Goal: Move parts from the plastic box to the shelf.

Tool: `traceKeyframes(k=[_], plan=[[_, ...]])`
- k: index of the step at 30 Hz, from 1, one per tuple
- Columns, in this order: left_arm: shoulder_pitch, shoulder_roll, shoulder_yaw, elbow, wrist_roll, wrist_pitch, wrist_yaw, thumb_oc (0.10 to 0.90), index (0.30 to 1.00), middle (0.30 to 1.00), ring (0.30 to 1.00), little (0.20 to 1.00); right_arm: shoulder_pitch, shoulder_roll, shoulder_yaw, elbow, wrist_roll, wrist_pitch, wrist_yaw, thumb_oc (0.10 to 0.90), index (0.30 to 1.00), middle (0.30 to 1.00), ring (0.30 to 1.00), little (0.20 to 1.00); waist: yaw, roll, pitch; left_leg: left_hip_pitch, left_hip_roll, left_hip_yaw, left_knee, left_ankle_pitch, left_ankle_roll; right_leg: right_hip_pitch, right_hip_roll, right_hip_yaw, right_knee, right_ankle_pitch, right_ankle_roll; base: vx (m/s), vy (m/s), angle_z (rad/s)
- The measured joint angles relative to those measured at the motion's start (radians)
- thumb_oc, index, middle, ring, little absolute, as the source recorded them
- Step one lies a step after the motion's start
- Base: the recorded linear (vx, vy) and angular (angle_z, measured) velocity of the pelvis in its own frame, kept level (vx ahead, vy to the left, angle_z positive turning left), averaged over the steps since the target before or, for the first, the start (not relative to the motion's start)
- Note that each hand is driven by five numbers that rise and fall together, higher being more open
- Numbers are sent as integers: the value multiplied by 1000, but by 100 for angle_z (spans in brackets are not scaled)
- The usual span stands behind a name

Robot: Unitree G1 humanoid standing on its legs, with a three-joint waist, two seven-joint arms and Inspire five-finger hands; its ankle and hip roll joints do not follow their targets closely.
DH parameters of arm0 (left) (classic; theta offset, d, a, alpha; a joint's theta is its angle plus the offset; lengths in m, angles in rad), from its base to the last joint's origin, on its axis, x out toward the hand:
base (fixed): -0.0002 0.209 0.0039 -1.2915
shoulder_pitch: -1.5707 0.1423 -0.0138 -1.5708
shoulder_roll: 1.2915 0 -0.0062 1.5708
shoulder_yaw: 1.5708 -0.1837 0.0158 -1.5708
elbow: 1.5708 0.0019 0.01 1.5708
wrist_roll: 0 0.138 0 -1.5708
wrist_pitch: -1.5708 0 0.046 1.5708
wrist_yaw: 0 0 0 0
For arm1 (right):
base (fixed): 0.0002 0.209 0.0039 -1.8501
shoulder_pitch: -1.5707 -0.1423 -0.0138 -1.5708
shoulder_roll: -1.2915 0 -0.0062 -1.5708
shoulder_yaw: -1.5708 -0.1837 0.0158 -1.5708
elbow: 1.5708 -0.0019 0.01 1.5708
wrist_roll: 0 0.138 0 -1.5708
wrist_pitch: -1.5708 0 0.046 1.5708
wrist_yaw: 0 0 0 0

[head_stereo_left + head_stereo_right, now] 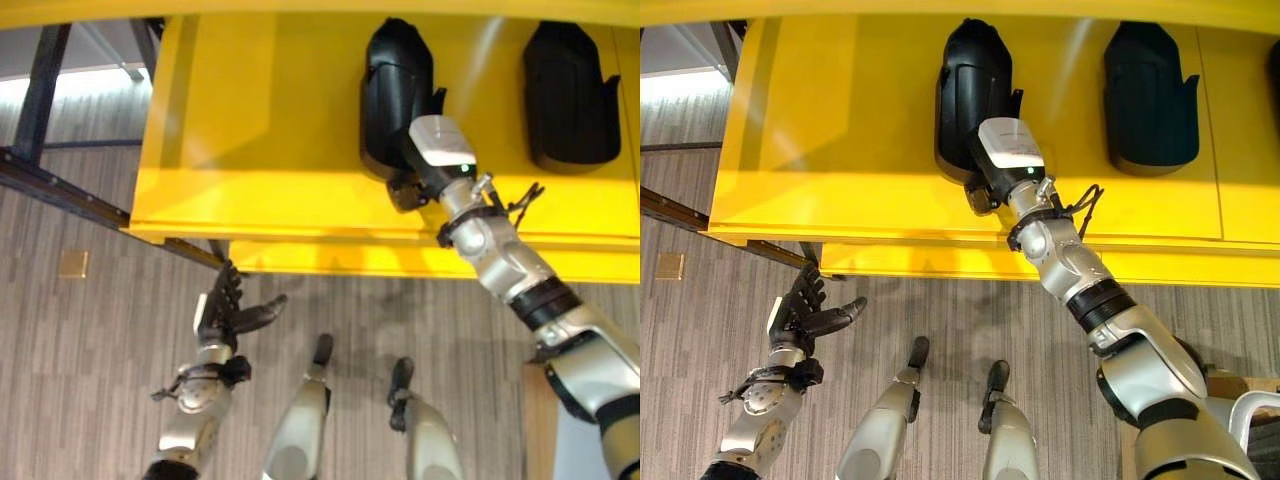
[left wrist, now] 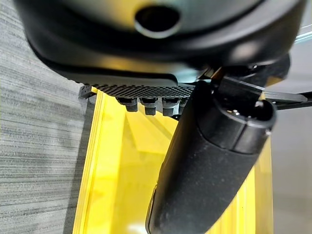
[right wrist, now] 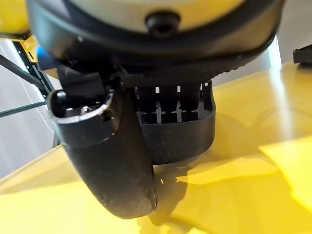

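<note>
On the yellow shelf (image 1: 260, 150) lie two black moulded parts, one (image 1: 395, 80) in the middle and a second (image 1: 570, 90) further right. My right hand (image 1: 405, 185) reaches over the shelf's front edge to the near end of the middle part. In the right wrist view its fingers (image 3: 168, 100) curl over the rim of that part (image 3: 180, 139) and the thumb (image 3: 107, 161) lies beside it. The part rests on the shelf. My left hand (image 1: 225, 310) hangs open and holds nothing, low over the floor in front of the shelf, and its fingers point at the shelf's edge.
A dark metal frame rail (image 1: 60, 190) runs under the shelf's left end. A small tan square (image 1: 72, 263) lies on the grey plank floor. The shelf surface to the left of the middle part is bare yellow.
</note>
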Motion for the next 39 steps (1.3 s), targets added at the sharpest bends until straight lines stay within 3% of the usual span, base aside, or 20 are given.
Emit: traceKeyframes(k=[8, 20, 21, 22, 23, 31, 39], plan=[[3, 1, 0, 0, 0, -1, -2, 900, 1000, 1000, 1000, 1000, -66, -38, 80, 33, -25, -7, 22, 400, 300, 300, 300, 300, -1, 0, 0, 1, 3, 0, 0, 1, -1, 0, 3, 1, 0, 2, -1, 0, 0, 0], [4, 1, 1, 0, 0, -2, -1, 900, 1000, 1000, 1000, 1000, -80, -42, 85, 39, -41, -12, 42, 400, 300, 300, 300, 300, 0, 0, 0, 0, 3, -1, 0, 1, -1, 0, 3, 0, -1, 2, -1, 0, 0, 0], [3, 1, 1, 0, 0, -2, -1, 900, 1000, 1000, 1000, 1000, -81, -42, 85, 39, -41, -12, 42, 435, 349, 349, 349, 349, 0, 0, 0, 0, 3, -1, 0, 1, -1, 0, 3, 0, -1, 2, -1, 0, 0, 0], [3, 1, 1, 0, 0, -2, -1, 900, 1000, 1000, 1000, 1000, -81, -42, 85, 39, -42, -11, 42, 745, 783, 783, 783, 783, 0, 0, 0, 0, 3, -1, 0, 1, -1, 0, 3, 0, -1, 2, -1, 0, 0, 0], [4, 1, 1, 0, 0, -2, -1, 900, 1000, 1000, 1000, 1000, -81, -42, 85, 39, -50, -11, 42, 900, 1000, 1000, 1000, 1000, 0, 0, 0, 0, 3, -1, 0, 1, -1, 0, 3, 0, -1, 2, -1, 0, 0, 0], [4, 1, 2, 0, 0, -4, 1, 900, 1000, 1000, 1000, 1000, -92, -55, 107, 39, -79, -15, 44, 900, 1000, 1000, 1000, 1000, 0, 0, 0, 0, 3, -1, 0, 1, -1, 0, 3, 0, -1, 3, -1, 0, 0, 0], [3, 0, 19, 2, 0, -5, 17, 900, 1000, 1000, 1000, 1000, -128, -171, 138, -50, -157, -15, 66, 900, 1000, 1000, 1000, 1000, 0, -1, 0, -4, 2, -1, -11, 2, 0, 0, 4, -2, -16, 6, 0, 0, 0, 0]])
